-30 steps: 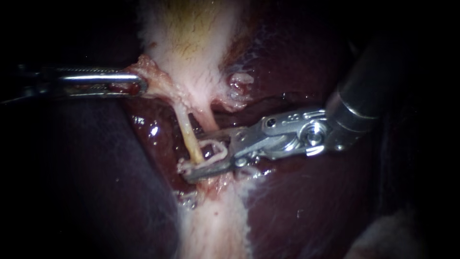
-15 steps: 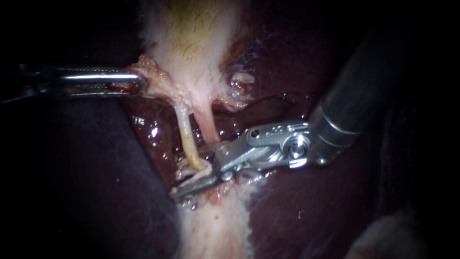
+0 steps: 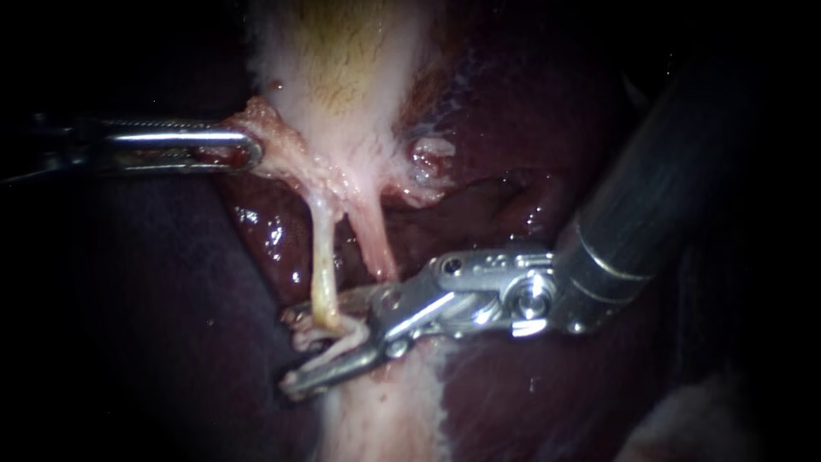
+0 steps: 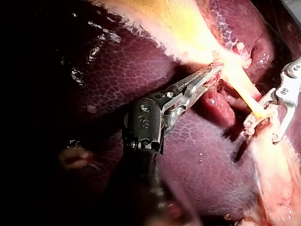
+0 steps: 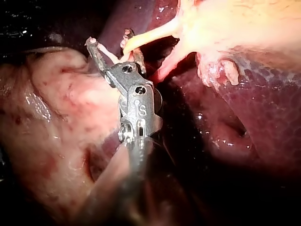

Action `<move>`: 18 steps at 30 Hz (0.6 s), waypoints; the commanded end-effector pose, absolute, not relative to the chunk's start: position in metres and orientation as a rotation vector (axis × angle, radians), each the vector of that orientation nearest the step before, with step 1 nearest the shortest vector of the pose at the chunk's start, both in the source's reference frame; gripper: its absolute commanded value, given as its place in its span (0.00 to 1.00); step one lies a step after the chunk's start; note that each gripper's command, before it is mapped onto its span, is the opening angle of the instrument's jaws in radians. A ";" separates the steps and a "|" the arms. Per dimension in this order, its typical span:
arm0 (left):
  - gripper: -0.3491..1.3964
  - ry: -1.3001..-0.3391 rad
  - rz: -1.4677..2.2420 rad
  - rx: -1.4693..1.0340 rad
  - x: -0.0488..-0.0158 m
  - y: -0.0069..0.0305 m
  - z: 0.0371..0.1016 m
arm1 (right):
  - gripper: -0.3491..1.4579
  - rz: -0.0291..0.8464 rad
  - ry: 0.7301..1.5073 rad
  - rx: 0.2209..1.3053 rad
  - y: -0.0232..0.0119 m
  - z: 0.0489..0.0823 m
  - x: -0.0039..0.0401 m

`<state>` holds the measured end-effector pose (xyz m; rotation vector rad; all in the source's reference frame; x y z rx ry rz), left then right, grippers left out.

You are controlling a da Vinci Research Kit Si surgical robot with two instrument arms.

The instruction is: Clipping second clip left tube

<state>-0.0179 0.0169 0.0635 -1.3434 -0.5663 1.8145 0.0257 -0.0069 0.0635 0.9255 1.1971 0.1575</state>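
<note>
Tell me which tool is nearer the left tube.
Right. The right tool's open jaws straddle the left tube's lower end. The left tool sits off to the side of its upper end, jaws shut on gallbladder tissue, clear of the tube.

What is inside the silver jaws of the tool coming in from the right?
The lower end of the thin pale-yellow tube sits between the right instrument's open silver jaws, with whitish shreds. What lies beneath them is covered.
</note>
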 end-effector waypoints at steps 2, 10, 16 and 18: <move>0.00 -0.566 1.814 -1.343 -0.0178 0.0169 0.0635 | 0.45 0.143 1.194 0.944 -0.0071 0.0632 0.0258; 0.00 -0.567 1.814 -1.344 -0.0178 0.0169 0.0635 | 0.40 0.169 1.187 0.947 -0.0067 0.0637 0.0255; 0.00 -0.567 1.814 -1.344 -0.0178 0.0169 0.0636 | 0.23 0.174 1.188 0.943 -0.0063 0.0638 0.0248; 0.00 -0.567 1.814 -1.344 -0.0178 0.0169 0.0636 | 0.21 0.175 1.185 0.941 -0.0063 0.0638 0.0248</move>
